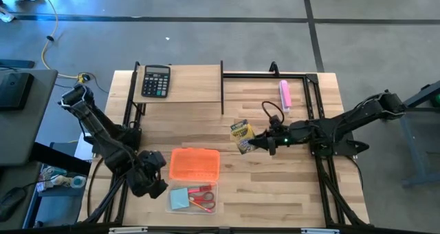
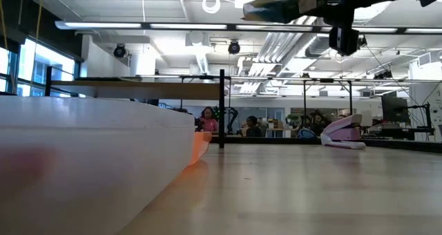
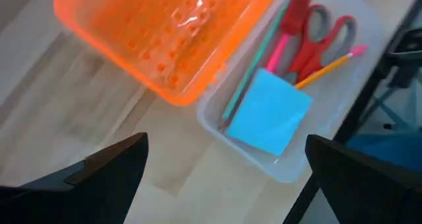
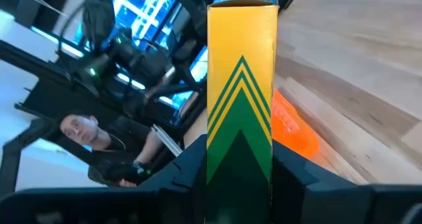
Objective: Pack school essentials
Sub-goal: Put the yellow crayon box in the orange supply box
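Note:
A clear plastic box (image 1: 192, 199) sits near the table's near edge. It holds a light-blue notepad (image 3: 270, 112), red-handled scissors (image 3: 320, 33) and thin pencils (image 3: 250, 72). An orange lid (image 1: 194, 164) lies just beyond it, and in the left wrist view the lid's edge overlaps the box's far rim. My left gripper (image 3: 225, 145) hovers open at the left of lid and box. My right gripper (image 1: 260, 143) is shut on the small yellow-green box (image 1: 241, 136), in the air right of the lid. The red pen lies beside the scissors; the eraser I cannot make out. My right gripper pinches the yellow-green box between its two fingers, one on each broad face, at the end toward the table's near edge. The fingers come level from the table's right and lie across the box. The box (image 2: 276, 7) is lifted clear of the table, its free end pointing to the back, slightly left.
A black calculator (image 1: 156, 81) lies on the raised shelf at the far left. A pink stapler-like bar (image 1: 284, 95) rests at the far right. A black frame (image 1: 221, 89) stands along the back and sides. People sit in the room beyond (image 2: 207, 119).

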